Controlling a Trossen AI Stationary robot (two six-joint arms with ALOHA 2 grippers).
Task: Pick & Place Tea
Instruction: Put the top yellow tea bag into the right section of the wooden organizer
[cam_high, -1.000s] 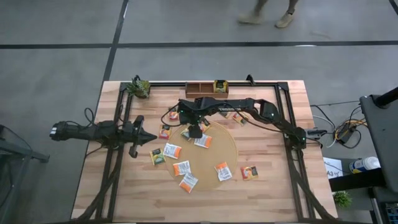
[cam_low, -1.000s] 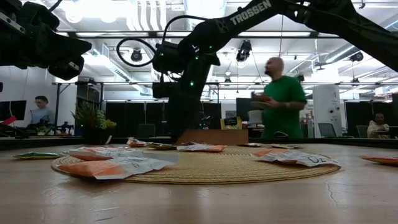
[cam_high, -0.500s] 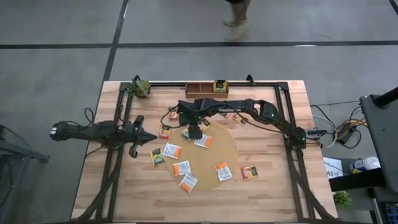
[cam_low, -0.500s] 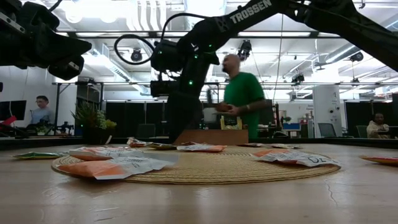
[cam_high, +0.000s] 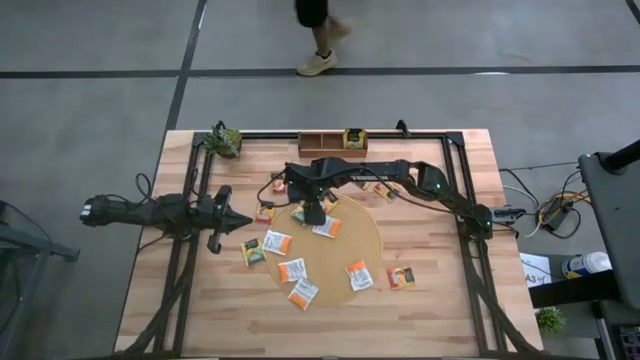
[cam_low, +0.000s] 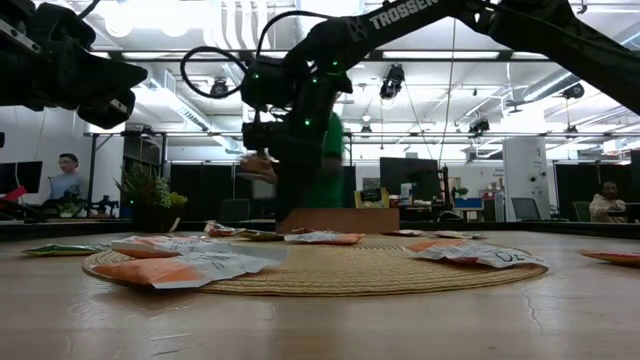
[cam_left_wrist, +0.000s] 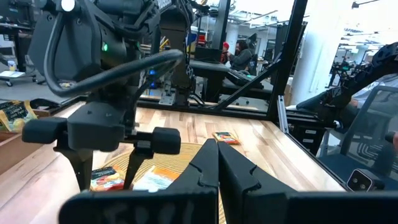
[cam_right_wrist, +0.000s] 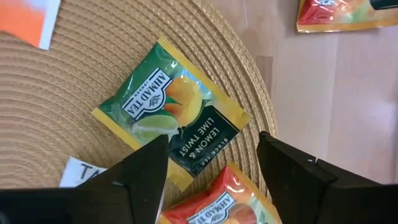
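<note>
- The right pincer (cam_high: 314, 212) hangs over the round woven mat (cam_high: 345, 245), at about 11 o'clock on the mat's rim, pointing down, its fingers (cam_right_wrist: 140, 177) spread wide apart.
- Between those fingers, in the right wrist view, lies a green and yellow tea sachet (cam_right_wrist: 171, 121) flat on the mat near its edge. Neither finger touches it, and nothing is held.
- An orange-red sachet (cam_right_wrist: 217, 199) lies just beside the green one, partly overlapping its corner. Another orange one (cam_right_wrist: 339, 14) rests on the bare wood past the mat's rim.
- The other tea sachets (cam_high: 292, 270) are scattered flat over the mat and the tabletop (cam_high: 440, 310), mostly from 6 to 10 o'clock of the mat. One lone sachet (cam_high: 401, 277) sits at about 4 o'clock, off the mat.
- One more sachet stands in the wooden tray (cam_high: 325, 142) at the tabletop's 12 o'clock edge.
- The left pincer (cam_high: 240, 222) waits at 9 o'clock above the tabletop, its fingers (cam_left_wrist: 208, 165) pressed together and holding nothing.
</note>
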